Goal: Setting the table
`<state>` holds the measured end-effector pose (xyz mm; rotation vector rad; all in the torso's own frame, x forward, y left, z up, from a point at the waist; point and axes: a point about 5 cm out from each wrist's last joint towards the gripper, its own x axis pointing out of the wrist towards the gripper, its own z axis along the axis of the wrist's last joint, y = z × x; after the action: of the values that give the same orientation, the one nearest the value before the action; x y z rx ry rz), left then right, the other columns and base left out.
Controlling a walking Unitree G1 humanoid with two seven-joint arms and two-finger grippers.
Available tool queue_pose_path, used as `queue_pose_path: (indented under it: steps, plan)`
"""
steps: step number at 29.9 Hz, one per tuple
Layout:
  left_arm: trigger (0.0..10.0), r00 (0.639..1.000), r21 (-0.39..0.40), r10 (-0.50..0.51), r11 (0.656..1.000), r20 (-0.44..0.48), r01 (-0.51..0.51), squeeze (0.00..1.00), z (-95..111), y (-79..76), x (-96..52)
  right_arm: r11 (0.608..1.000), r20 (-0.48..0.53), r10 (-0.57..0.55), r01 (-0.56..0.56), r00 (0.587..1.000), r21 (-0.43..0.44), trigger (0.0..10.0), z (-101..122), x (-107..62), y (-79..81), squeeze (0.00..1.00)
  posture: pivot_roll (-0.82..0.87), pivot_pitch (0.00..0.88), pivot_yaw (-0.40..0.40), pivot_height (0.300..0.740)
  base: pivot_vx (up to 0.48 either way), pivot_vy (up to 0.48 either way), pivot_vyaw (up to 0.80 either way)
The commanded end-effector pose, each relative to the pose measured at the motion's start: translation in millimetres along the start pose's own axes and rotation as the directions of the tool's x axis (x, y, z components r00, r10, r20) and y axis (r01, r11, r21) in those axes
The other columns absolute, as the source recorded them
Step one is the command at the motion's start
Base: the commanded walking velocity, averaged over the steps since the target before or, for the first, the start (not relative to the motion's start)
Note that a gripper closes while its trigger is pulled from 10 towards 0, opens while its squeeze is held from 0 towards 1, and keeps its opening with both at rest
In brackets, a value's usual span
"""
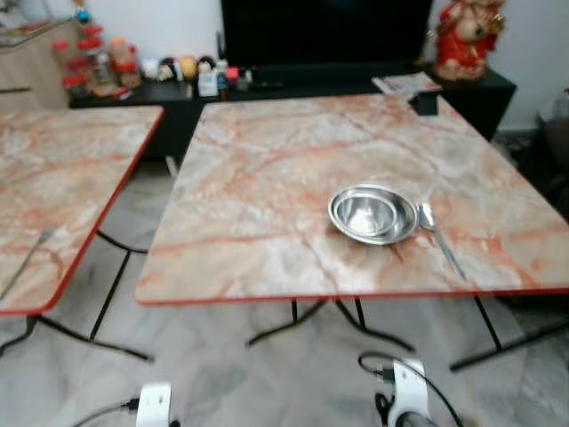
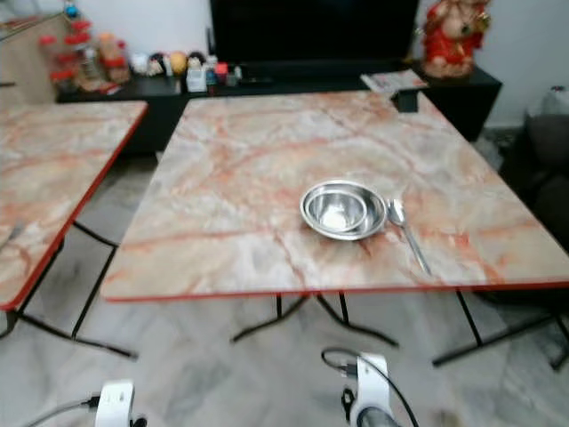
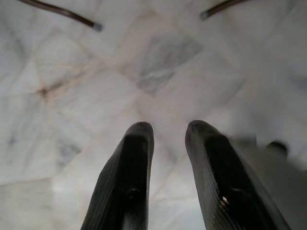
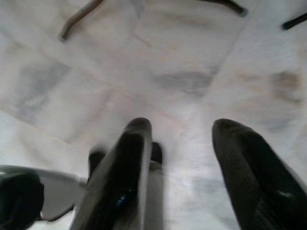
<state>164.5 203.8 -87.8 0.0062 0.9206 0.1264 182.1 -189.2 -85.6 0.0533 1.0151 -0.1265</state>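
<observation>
A steel plate (image 1: pixel 373 214) with a smaller steel bowl (image 1: pixel 366 212) nested in it sits on the marble-patterned table (image 1: pixel 267 196), near its front right. Just to the right of the plate lies a steel spoon (image 1: pixel 438 237), its handle pointing toward the front edge. Both arms hang low in front of the table over the floor. My left gripper (image 3: pixel 168 132) is open with nothing between its fingers, pointing at the tiled floor. My right gripper (image 4: pixel 182 127) is also open and empty above the floor.
A second marble-patterned table (image 1: pixel 53 178) stands to the left with a gap between the two. Behind them a black cabinet (image 1: pixel 178 98) carries small ornaments, a dark television (image 1: pixel 324 31) and a red figurine (image 1: pixel 467 36). Black table legs (image 1: pixel 116 285) cross the pale tiled floor.
</observation>
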Motion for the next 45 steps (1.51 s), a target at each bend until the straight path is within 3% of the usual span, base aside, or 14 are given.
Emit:
queue_pose_path:
  steps: [1, 45]
  plan:
    - [10.0, 1.000, 0.023, 0.017, 1.000, -0.023, -0.016, 0.00, -3.2, 8.3, -0.9, 1.000, 0.009, 0.022, -0.022, 1.000, 0.010, 10.0, 3.9, 0.8, 9.9, 0.00, -0.03, 0.000, 0.062, 0.732, 0.000, 0.480, 0.00]
    - [10.0, 0.999, -0.024, 0.033, 0.999, 0.000, -0.033, 0.00, 0.5, 5.6, -0.1, 0.998, 0.062, 0.044, -0.047, 0.997, 0.046, 10.0, 13.5, 1.1, 11.2, 0.00, -0.01, 0.000, 0.044, 0.732, 0.000, 0.480, 0.00]
